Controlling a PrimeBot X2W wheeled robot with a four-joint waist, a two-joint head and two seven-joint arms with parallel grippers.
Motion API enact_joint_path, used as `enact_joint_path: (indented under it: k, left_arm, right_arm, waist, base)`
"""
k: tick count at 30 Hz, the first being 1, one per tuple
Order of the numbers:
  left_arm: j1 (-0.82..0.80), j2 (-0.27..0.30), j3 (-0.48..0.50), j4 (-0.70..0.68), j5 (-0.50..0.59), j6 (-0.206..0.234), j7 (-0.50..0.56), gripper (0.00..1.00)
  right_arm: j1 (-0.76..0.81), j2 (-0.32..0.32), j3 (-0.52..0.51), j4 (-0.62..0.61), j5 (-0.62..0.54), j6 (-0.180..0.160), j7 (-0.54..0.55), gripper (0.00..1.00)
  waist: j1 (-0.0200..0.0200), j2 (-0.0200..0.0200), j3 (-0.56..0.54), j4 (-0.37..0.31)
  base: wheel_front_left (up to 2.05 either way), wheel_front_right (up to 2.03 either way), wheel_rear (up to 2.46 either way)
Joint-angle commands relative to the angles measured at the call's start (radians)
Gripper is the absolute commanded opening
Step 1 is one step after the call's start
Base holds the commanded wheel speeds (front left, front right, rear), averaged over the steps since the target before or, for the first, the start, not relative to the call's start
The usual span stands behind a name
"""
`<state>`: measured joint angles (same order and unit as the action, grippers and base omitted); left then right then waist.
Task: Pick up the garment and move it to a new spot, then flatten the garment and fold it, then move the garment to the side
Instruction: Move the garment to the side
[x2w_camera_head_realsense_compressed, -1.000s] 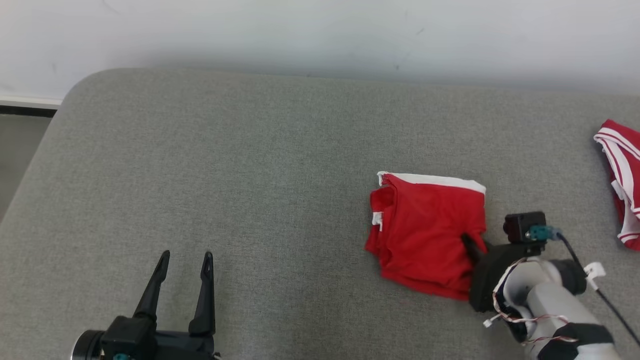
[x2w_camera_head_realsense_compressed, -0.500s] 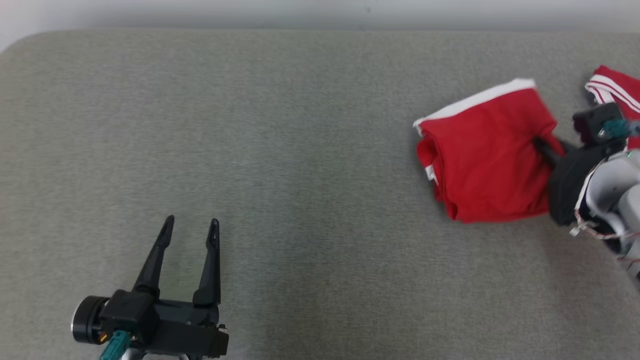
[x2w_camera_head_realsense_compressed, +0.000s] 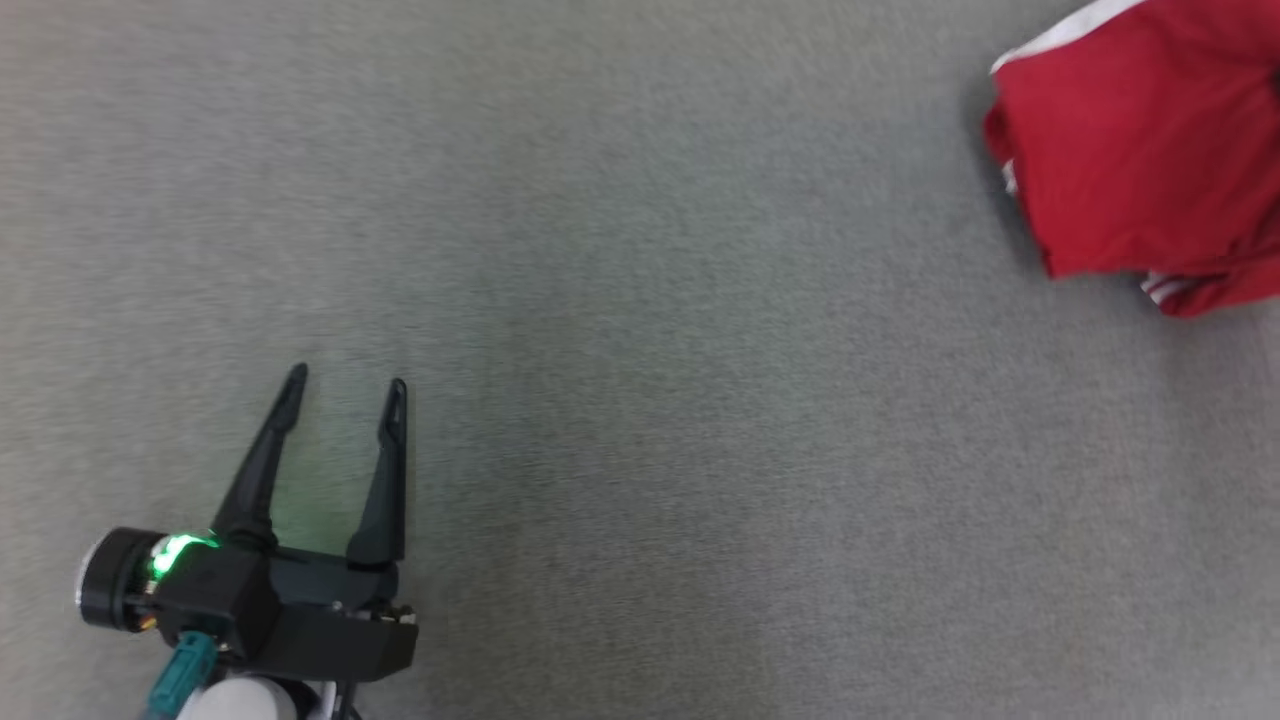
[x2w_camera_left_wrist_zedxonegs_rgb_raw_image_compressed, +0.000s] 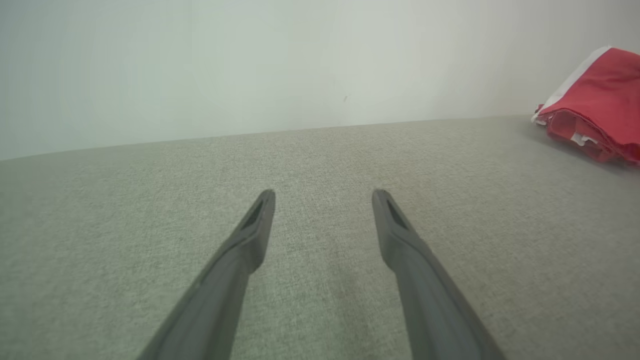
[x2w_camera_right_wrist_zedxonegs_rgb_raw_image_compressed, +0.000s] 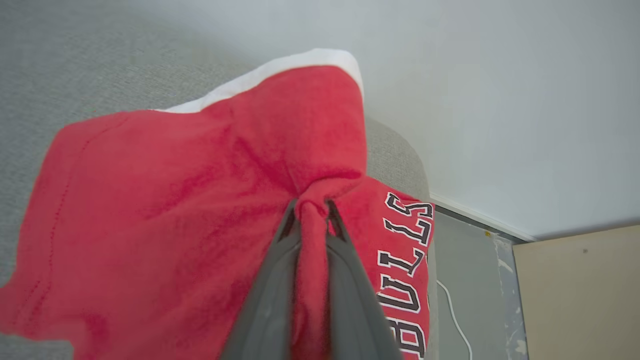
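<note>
Garment (x2w_camera_head_realsense_compressed: 1140, 150), red with a white band and folded, sits near the far right corner of the bench (x2w_camera_head_realsense_compressed: 640, 400). It is tented up where the right gripper (x2w_camera_right_wrist_zedxonegs_rgb_raw_image_compressed: 310, 204) has a ridge of its cloth pinched between its jaws. The left gripper (x2w_camera_head_realsense_compressed: 346, 378) hovers with jaws spread wide over bare bench toward the front left. To finish the sideways move well, carry the bundle low so the folds stay together. Keep it from snagging the lettered red cloth (x2w_camera_right_wrist_zedxonegs_rgb_raw_image_compressed: 405, 260) just beyond it, and release only once it lies flat.
</note>
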<state>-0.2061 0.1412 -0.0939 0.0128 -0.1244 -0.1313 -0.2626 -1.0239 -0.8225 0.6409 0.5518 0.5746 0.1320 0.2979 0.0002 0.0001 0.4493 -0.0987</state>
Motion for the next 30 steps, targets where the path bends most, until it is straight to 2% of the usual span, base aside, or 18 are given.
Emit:
enact_joint_path:
  k: [1, 7, 14, 19, 24, 25, 26, 30]
  left_arm:
    - [-0.009, 0.009, 0.002, -0.006, 0.002, 0.002, -0.003, 1.00]
    - [-0.012, 0.029, 0.003, -0.060, 0.011, 0.002, -0.003, 1.00]
    - [-0.007, 0.040, -0.002, -0.107, 0.028, 0.002, -0.003, 1.00]
    - [-0.015, 0.041, -0.007, -0.122, 0.029, 0.002, -0.003, 1.00]
    - [-0.017, 0.037, 0.002, -0.117, 0.026, 0.002, -0.002, 1.00]
    - [-0.018, 0.037, 0.004, -0.116, 0.026, 0.002, -0.002, 1.00]
    - [-0.019, 0.036, 0.004, -0.114, 0.027, 0.002, -0.002, 1.00]
    - [-0.024, 0.035, 0.007, -0.103, 0.030, 0.002, -0.002, 1.00]
  right_arm:
    - [-0.008, -0.005, 0.002, 0.002, -0.001, -0.003, -0.005, 0.00]
    - [-0.065, -0.050, 0.020, 0.041, -0.024, -0.003, -0.007, 0.00]
    - [-0.140, -0.082, 0.041, 0.105, -0.056, -0.003, -0.043, 0.00]
    - [-0.179, -0.096, 0.055, 0.168, -0.072, -0.003, -0.057, 0.00]
    - [-0.204, -0.078, 0.035, 0.247, -0.070, -0.003, -0.088, 0.00]
    - [-0.210, -0.075, 0.033, 0.256, -0.077, -0.003, -0.100, 0.39]
    - [-0.212, -0.070, 0.033, 0.265, -0.083, -0.003, -0.108, 1.00]
    - [-0.244, -0.051, 0.030, 0.289, -0.128, -0.003, -0.168, 1.00]
  waist:
    - [-0.0002, -0.0001, 0.075, -0.075]
    - [-0.0002, -0.0001, 0.120, -0.113]
    - [-0.0002, -0.0001, 0.157, -0.126]
    - [-0.0002, -0.0001, 0.178, -0.123]
    - [-0.0002, -0.0001, 0.191, -0.120]
    - [-0.0002, -0.0001, 0.193, -0.120]
    - [-0.0002, -0.0001, 0.194, -0.120]
    - [-0.0002, -0.0001, 0.191, -0.118]
  base:
    - [0.00, 0.00, 0.00]
    - [0.00, 0.00, 0.00]
    - [0.00, 0.00, 0.00]
    - [0.00, 0.00, 0.00]
    - [0.00, 0.00, 0.00]
    - [0.00, 0.00, 0.00]
    - [0.00, 0.00, 0.00]
    - [0.00, 0.00, 0.00]
